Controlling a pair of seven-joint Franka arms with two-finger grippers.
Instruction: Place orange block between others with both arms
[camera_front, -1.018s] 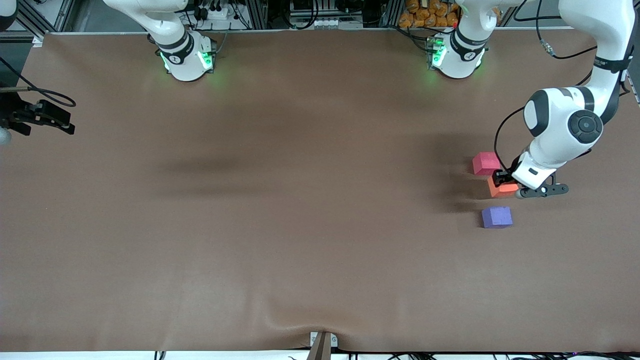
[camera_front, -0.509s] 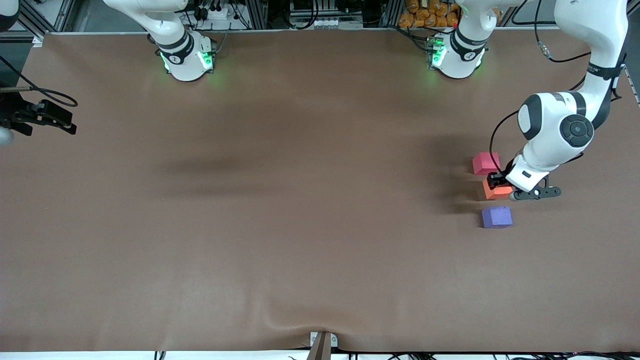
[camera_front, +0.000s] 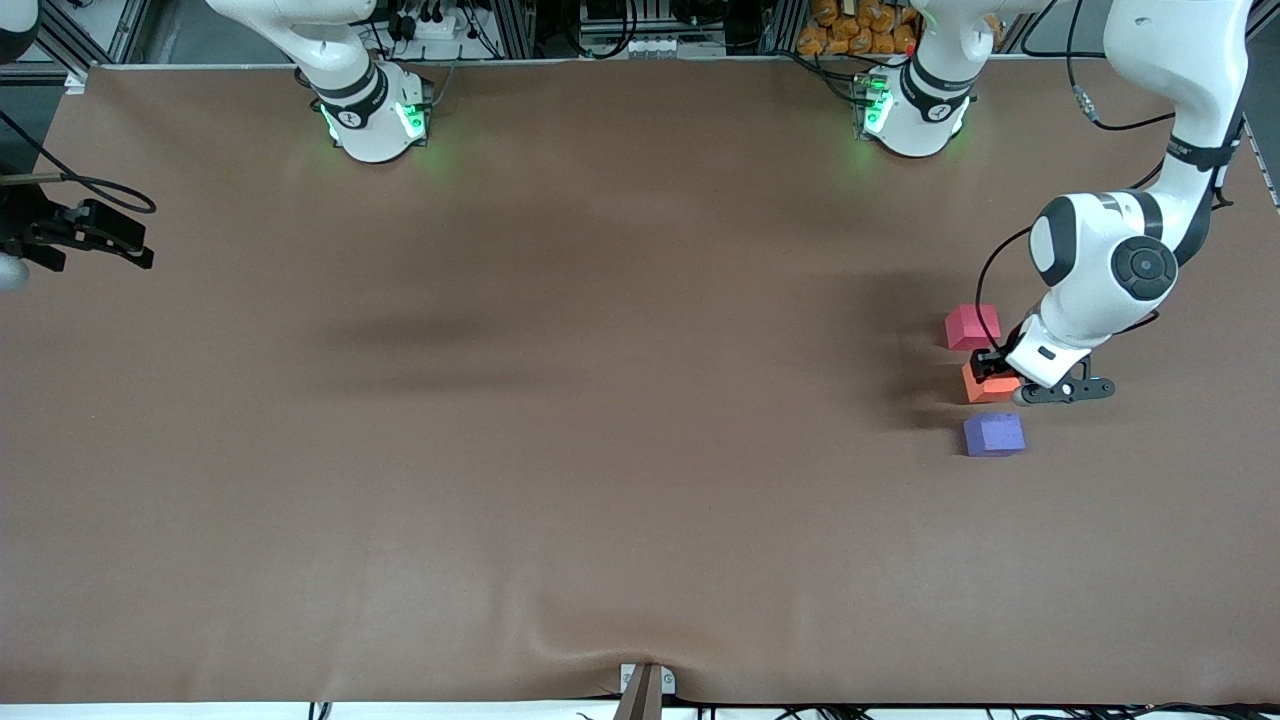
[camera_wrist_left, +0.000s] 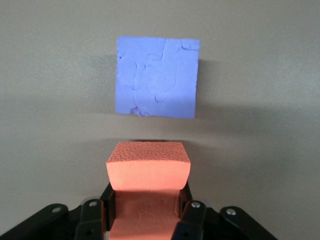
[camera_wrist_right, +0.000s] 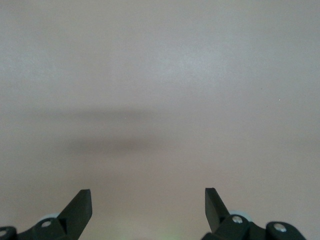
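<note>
From the front view, my left hand (camera_front: 992, 368) is clamped on the orange block (camera_front: 985, 386), low over the brown surface (camera_front: 600, 400) toward my left arm's end of it. The block sits in the gap between the pinkish-red cube (camera_front: 972, 326), which lies farther from the front camera, and the purple-blue cube (camera_front: 994, 434), which lies nearer. It looks apart from both. I cannot tell from here whether the block's underside is resting on the surface or just above it. My right hand (camera_front: 90, 232) waits at the opposite edge of this view, well away from the cubes.

In the left wrist view, my fingers (camera_wrist_left: 192, 212) pinch the orange block (camera_wrist_left: 148, 172) on two opposite side faces, and the foam seems to bulge slightly above the pinch. I judge it light, soft and springy, with a grainy matte skin that should not slip. A gentle squeeze low on flat opposite faces suits it; harder pressure would only dent it. The purple-blue cube (camera_wrist_left: 157, 76) lies just ahead, its top scuffed, with bare surface showing between it and my block.

In the right wrist view, my right hand (camera_wrist_right: 148, 207) stands spread wide and holds nothing, with only bare surface (camera_wrist_right: 160, 75) beneath it.
</note>
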